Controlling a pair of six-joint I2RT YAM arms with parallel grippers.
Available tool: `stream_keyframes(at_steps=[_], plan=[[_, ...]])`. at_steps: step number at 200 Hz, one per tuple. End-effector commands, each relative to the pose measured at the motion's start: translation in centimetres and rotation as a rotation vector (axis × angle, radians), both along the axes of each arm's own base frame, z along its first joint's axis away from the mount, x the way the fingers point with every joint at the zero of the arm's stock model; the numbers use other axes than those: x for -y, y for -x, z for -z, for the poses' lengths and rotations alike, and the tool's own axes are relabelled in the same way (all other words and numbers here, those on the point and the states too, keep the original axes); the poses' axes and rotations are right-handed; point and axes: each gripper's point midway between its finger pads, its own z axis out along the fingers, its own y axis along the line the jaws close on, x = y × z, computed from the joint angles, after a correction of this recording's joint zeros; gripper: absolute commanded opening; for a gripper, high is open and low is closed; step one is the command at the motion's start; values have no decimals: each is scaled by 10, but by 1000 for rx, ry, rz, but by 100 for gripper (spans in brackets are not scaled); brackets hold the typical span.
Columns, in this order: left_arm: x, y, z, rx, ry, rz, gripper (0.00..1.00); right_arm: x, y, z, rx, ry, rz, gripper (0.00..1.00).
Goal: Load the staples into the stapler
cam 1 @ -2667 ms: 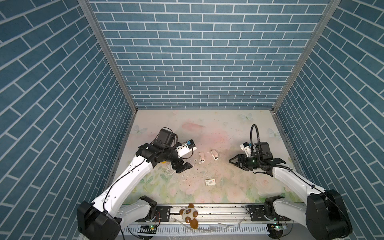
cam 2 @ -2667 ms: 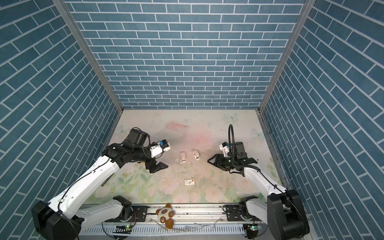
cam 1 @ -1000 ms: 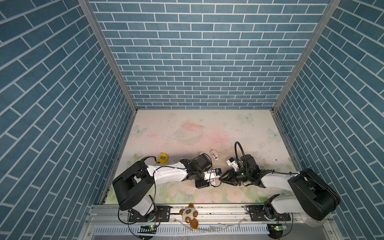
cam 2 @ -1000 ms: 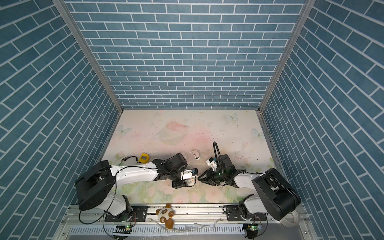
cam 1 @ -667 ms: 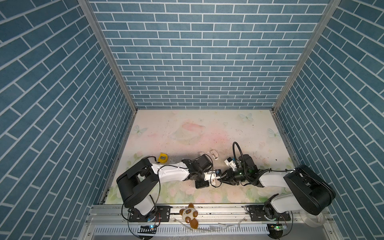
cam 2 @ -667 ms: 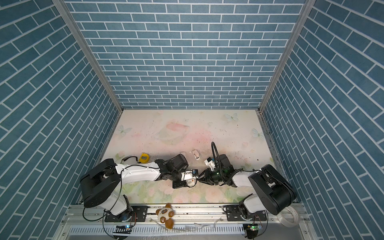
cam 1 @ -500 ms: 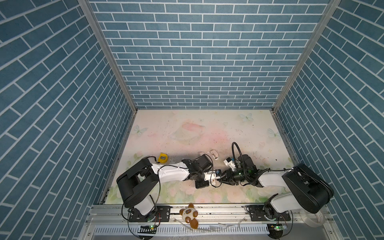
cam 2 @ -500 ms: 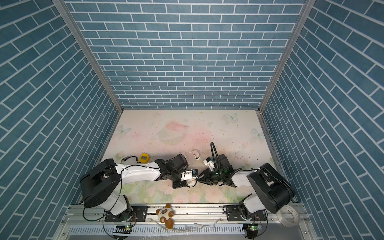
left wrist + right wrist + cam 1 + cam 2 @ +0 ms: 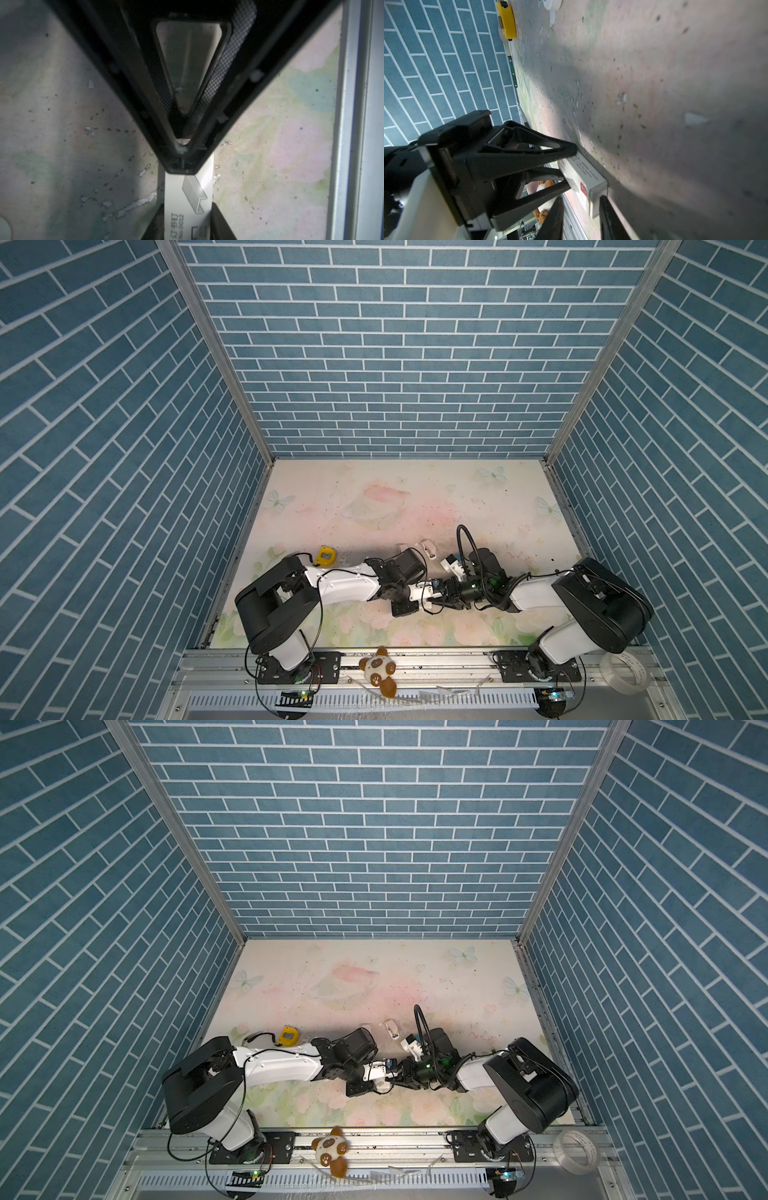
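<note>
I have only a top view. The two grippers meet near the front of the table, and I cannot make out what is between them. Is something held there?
Observer: Yes. In the left wrist view the left gripper is closed on one end of a white staple box.
Operator: And the right gripper?
Observer: In the right wrist view it straddles the box's other end; I cannot tell whether it presses the box.

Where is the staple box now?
In both wrist views the staple box lies front-middle on the table, one end pinched by the left gripper, the other inside the right gripper.
</note>
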Motion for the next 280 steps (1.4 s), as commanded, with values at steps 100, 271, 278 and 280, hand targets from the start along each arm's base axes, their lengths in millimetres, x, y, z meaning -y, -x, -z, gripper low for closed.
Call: stream_keyframes(at_steps=[100, 271, 278, 280], plan=[[-2, 15, 13, -38, -52, 42, 32, -17, -1, -8, 9, -32, -15, 28], [-1, 15, 12, -33, -52, 37, 52, -16, -4, 6, -2, 9, 25, 34], [-2, 14, 10, -22, -53, 37, 54, -15, -4, 6, 1, 14, 28, 34], [-2, 14, 9, -19, -51, 37, 55, -15, -3, 7, -1, 18, 27, 34]])
